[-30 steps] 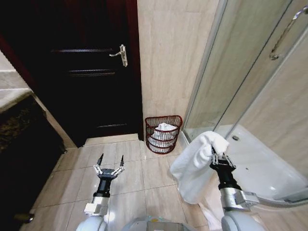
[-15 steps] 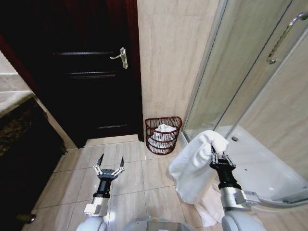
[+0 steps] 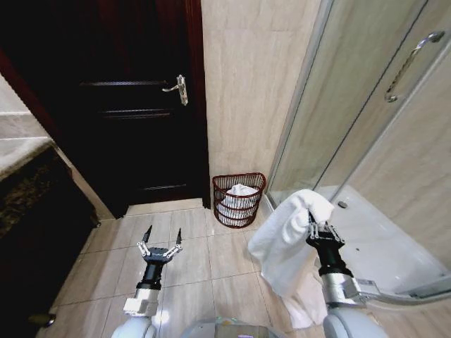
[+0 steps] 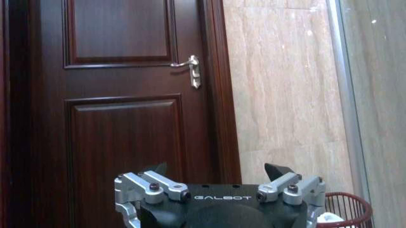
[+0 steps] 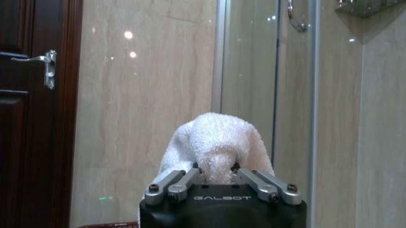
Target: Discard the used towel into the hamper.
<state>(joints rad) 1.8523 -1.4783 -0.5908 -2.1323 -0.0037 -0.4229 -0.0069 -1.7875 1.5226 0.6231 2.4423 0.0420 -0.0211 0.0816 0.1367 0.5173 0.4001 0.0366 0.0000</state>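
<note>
While my base creeps forward, the whole scene slides: the dark wooden door (image 3: 134, 105) and its silver lever handle (image 3: 177, 88) have drifted down a touch since a second ago. My right pincer (image 3: 323, 233) is still clamped on the white terry towel (image 3: 290, 239), held up beside the glass shower door (image 3: 331, 105). My left pincer (image 3: 161, 243) hangs wide and empty over the beige tiled floor (image 3: 190, 260). Ahead, against the wall's foot, stands the round reddish-brown wire hamper (image 3: 239, 200), already holding white cloth. I judge there's some ground left to cover.
</note>
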